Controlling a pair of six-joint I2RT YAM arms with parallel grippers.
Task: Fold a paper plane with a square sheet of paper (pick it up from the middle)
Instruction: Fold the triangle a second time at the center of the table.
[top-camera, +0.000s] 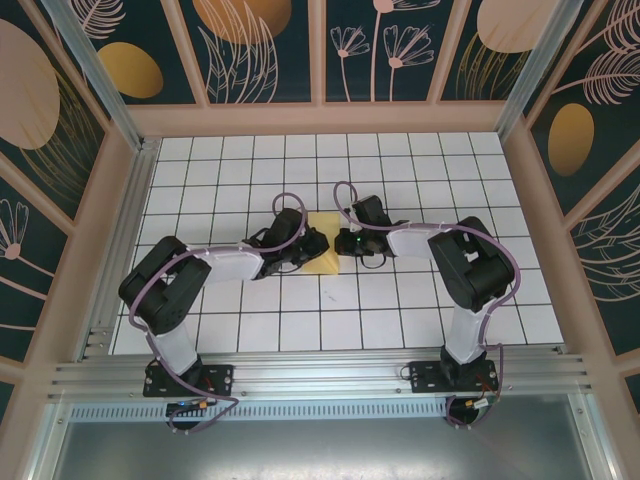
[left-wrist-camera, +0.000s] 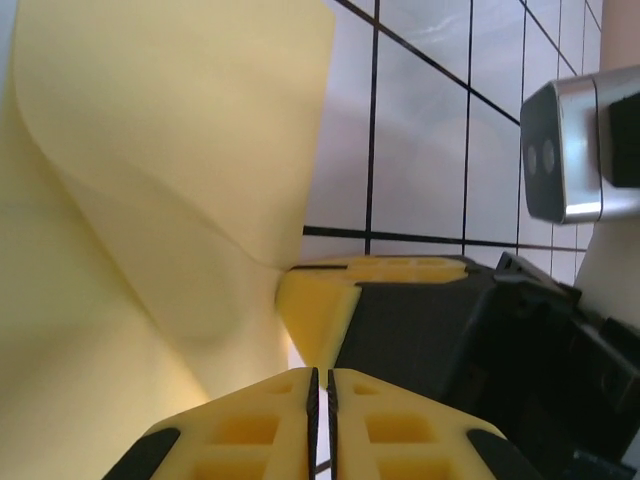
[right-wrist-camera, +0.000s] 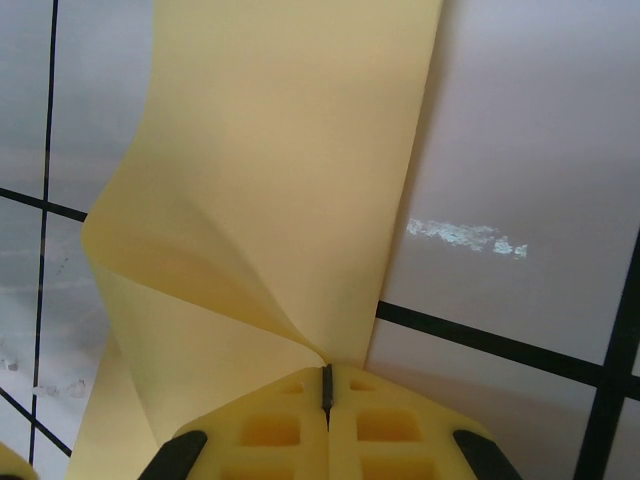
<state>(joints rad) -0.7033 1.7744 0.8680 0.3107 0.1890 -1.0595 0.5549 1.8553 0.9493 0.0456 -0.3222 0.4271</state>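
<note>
The square sheet of paper is pale yellow and sits at the table's middle, between both grippers. In the right wrist view the paper curls up off the tiles in a soft fold, and my right gripper is shut on its near edge. In the left wrist view the sheet bulges at the left, pinched by the right gripper's yellow fingers. My left gripper sits just in front of them, its jaws almost together with a hairline slit and no paper in it. From above, the left gripper and right gripper nearly meet.
White grid tiles cover the table, ringed by a wooden rim and patterned walls. The right arm's silver wrist camera hangs close to my left gripper. Cables loop above both wrists.
</note>
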